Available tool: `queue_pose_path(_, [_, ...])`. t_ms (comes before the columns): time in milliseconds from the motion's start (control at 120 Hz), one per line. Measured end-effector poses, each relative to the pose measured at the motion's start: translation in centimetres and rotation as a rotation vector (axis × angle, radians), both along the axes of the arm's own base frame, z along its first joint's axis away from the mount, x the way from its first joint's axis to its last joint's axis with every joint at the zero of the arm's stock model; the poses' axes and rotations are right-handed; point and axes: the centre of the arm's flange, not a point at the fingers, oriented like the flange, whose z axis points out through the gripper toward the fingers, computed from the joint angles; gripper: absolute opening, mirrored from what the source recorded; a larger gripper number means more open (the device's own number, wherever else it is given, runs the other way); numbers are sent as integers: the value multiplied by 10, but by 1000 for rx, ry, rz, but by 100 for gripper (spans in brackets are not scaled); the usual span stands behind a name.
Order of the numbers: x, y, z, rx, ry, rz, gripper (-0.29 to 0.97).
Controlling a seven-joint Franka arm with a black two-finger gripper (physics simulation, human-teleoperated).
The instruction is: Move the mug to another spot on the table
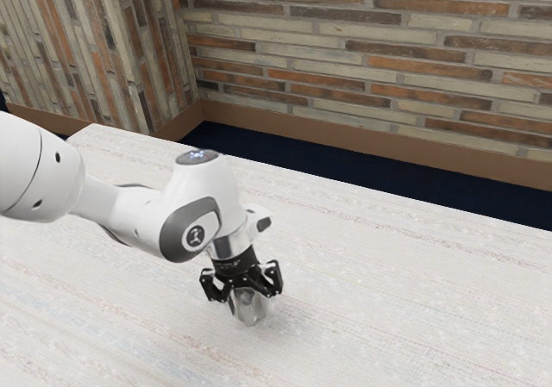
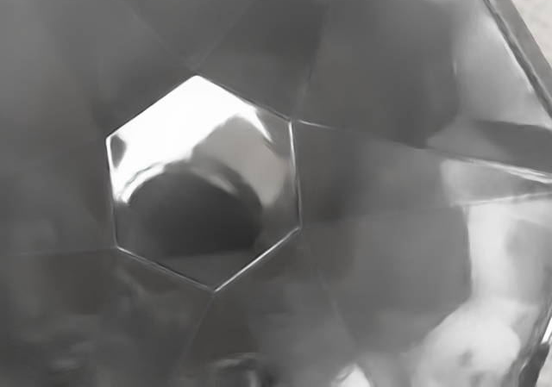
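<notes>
A shiny silver mug (image 1: 249, 308) stands on the pale table (image 1: 388, 275), near its front in the exterior view. My black gripper (image 1: 242, 290) is directly over the mug and low on it, so the hand covers the rim. The mug's lower body shows just beneath the hand, with a small shadow at its foot. In the wrist view I look straight down into the mug (image 2: 207, 180) from very close: faceted reflective walls surround a hexagonal bottom. A strip of table shows past the mug's rim at one corner.
The white arm (image 1: 129, 215) reaches in from the exterior view's left. Brick walls (image 1: 362, 51) stand behind the table, and a dark floor gap (image 1: 362, 167) runs along the far edge. Bare tabletop stretches to the exterior view's right of the mug.
</notes>
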Motion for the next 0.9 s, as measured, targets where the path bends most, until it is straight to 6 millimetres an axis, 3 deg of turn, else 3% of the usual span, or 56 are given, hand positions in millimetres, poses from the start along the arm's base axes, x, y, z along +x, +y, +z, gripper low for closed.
queue_pose_path(150, [0, 1, 2, 7, -18, 5, 37])
queue_pose_path(375, [-7, 2, 15, 13, -16, 2, 25])
queue_pose_path(692, [-12, 4, 45, 58, -24, -43, 14])
queue_pose_path(900, [-12, 8, 48, 94, -21, -64, 10])
